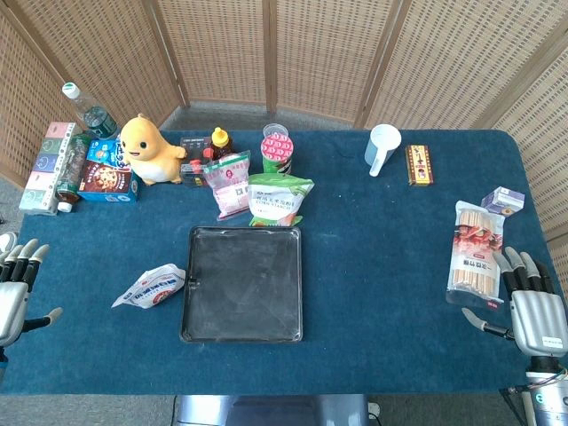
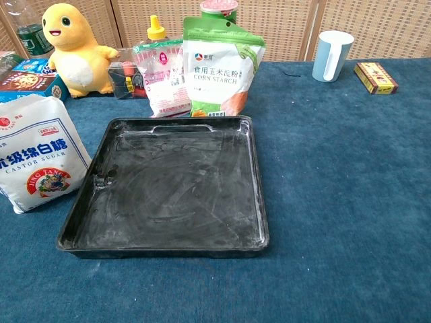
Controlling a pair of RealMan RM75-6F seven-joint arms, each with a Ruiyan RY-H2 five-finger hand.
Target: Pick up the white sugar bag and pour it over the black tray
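The white castor sugar bag (image 1: 149, 287) lies on the blue table (image 1: 382, 266) just beside the left edge of the black tray (image 1: 242, 284), whose floor shows a pale powdery film, and no hand touches it. The left hand (image 1: 16, 282) hovers at the table's left edge and the right hand (image 1: 532, 306) at its right edge, both empty with fingers extended and apart. A green corn starch pouch (image 2: 222, 67) stands just behind the tray, beside a pink packet (image 2: 160, 77).
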